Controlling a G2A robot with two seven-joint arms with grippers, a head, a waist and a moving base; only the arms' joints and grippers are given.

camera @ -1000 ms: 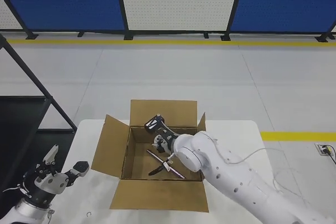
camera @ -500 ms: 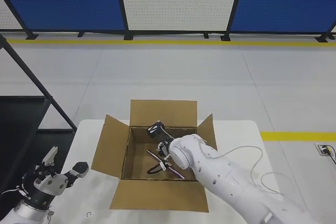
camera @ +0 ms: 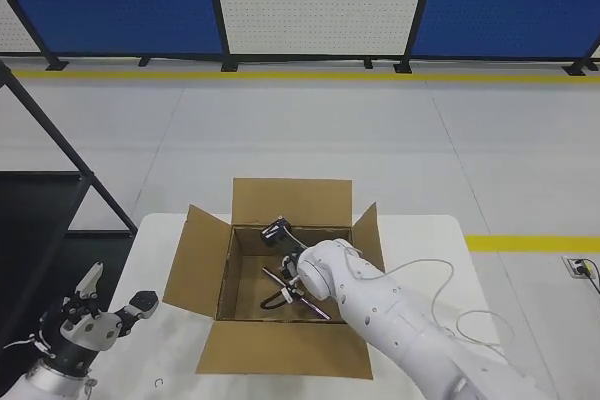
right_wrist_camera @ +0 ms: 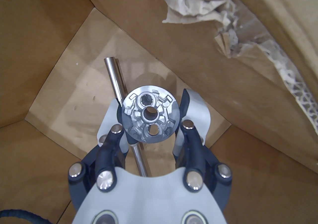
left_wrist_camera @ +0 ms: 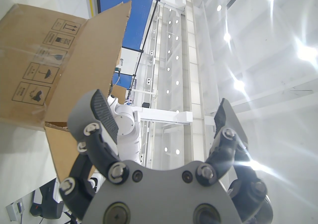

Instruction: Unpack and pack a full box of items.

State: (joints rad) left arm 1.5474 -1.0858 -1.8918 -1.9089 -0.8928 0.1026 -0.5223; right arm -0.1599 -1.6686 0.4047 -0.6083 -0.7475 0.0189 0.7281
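White tabletop [camera: 165, 345], with an open cardboard box [camera: 285, 350] sitting at its middle. Left of the box, the left tool [left_wrist_camera: 161, 108] hangs with its fingers spread wide and empty. Inside the box, low by the floor, the right tool [right_wrist_camera: 152, 110] is pinching a round metal disc [right_wrist_camera: 150, 120], and a steel rod [right_wrist_camera: 115, 73] runs behind that disc.

Cardboard box [camera: 285, 350]: brown, lower centre of top view, all 4 flaps folded outward, open upward. One inner wall has the liner torn, corrugation exposed. Inside: metal disc [right_wrist_camera: 150, 117], silver-grey, round, w/ centre hole, smaller holes & raised lugs, clamped at its edges by right gripper [right_wrist_camera: 152, 103] above box floor. Steel rod [right_wrist_camera: 113, 73]: thin, shiny, straight, passes behind disc; can't tell if it rests on floor.
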